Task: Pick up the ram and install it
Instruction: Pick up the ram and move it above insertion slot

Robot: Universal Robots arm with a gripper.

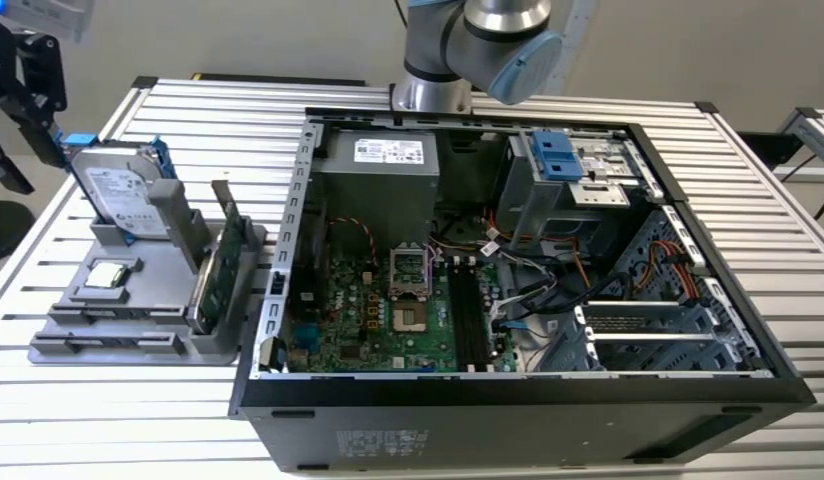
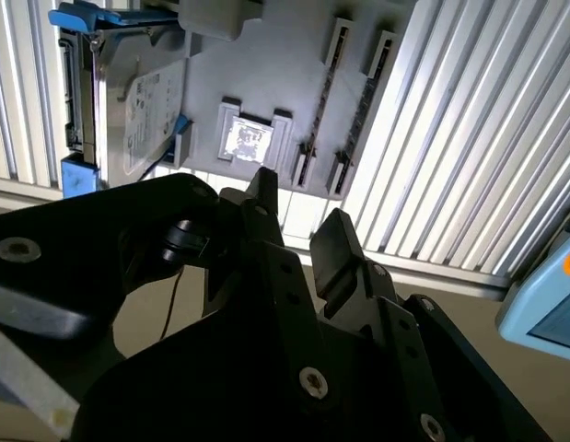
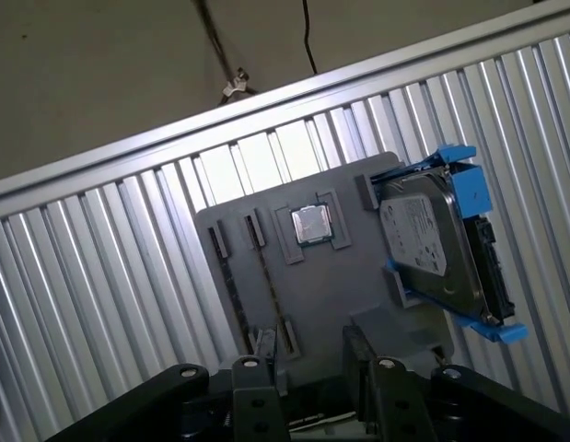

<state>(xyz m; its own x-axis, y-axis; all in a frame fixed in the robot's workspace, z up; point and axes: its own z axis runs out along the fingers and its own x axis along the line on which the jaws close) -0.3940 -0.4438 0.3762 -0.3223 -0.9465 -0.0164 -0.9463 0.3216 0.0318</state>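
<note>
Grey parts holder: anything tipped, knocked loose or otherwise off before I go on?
Nothing stands out. The hard drive stands upright in the holder, the green card is upright in its slot and the chip lies flat in its pocket. The gripper hangs open and empty nearby.

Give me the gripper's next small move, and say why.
Probably shift the gripper sideways until its open jaws are centred over the ram. In the first wrist view the ram stands on edge in the gray holder, in line with one jaw rather than between them, untouched.
</note>
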